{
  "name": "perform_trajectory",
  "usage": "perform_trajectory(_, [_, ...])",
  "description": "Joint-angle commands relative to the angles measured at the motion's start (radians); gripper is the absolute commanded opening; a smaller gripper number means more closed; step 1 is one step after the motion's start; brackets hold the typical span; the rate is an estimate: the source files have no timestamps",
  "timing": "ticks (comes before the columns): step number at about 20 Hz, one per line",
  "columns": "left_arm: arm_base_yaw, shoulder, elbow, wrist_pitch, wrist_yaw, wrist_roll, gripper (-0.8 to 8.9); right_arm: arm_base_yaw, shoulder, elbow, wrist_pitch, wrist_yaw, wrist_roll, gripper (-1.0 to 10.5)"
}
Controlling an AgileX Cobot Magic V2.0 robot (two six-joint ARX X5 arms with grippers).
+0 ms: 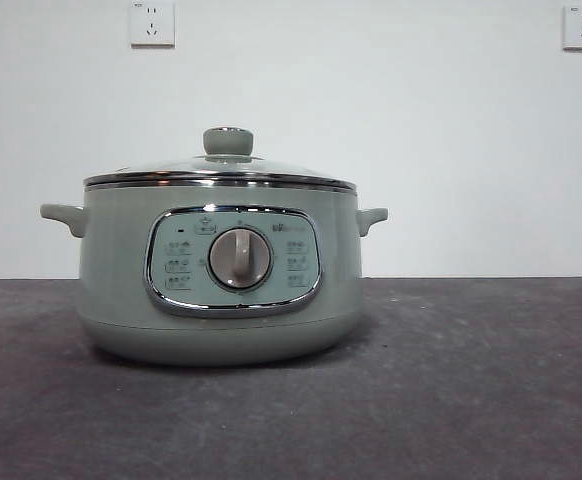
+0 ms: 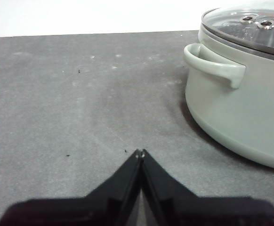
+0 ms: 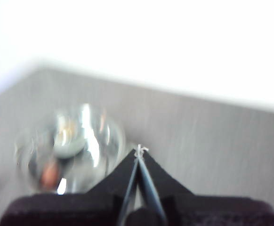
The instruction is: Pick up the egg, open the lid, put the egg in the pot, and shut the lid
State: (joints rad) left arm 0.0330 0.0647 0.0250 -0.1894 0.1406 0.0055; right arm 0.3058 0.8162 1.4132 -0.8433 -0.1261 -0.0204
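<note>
The pot (image 1: 219,285) sits left of centre in the front view on the dark grey table (image 1: 471,400), with the lid (image 1: 221,168) seated flat on its rim and the sage knob (image 1: 228,140) upright on top. The egg (image 3: 49,173) is not visible in the front view; in the blurred right wrist view a reddish-brown patch shows through the glass at lower left, which I take to be the egg lying inside the covered pot (the blur leaves some doubt).

In the left wrist view the pot fills the right side of the frame, one side handle (image 2: 212,66) jutting toward the middle. The left gripper (image 2: 141,153) is clenched on nothing, above bare table and apart from the pot. The right gripper (image 3: 139,150) is likewise pressed shut and empty, raised above the lid.

Judged from this, the last step looks done: egg in, lid on. The next move calls only for both arms to draw clear without nudging the lid.
</note>
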Motion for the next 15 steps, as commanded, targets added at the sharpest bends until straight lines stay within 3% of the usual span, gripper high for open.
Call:
perform_trajectory(1, [0.003, 0.002, -0.01, 0.011, -0.003, -0.01, 0.0, -0.137, -0.145, -0.216, 0.145, 0.003, -0.029, 0.0])
perform_trajectory(3, [0.003, 0.002, -0.01, 0.011, -0.003, -0.01, 0.0, -0.227, -0.281, -0.432, 0.285, 0.03, -0.066, 0.0])
perform_trajectory(6, [0.003, 0.002, -0.01, 0.011, -0.003, -0.01, 0.0, -0.279, -0.412, -0.663, 0.445, 0.037, -0.07, 0.0])
perform_trajectory(11, [0.003, 0.002, -0.01, 0.011, -0.003, -0.01, -0.01, -0.296, -0.599, -1.009, 0.643, 0.038, -0.057, 0.0])
perform_trajectory(15, [0.003, 0.002, -0.01, 0.011, -0.003, -0.01, 0.0, -0.296, -0.702, -1.191, 0.69, 0.038, -0.044, 0.0])
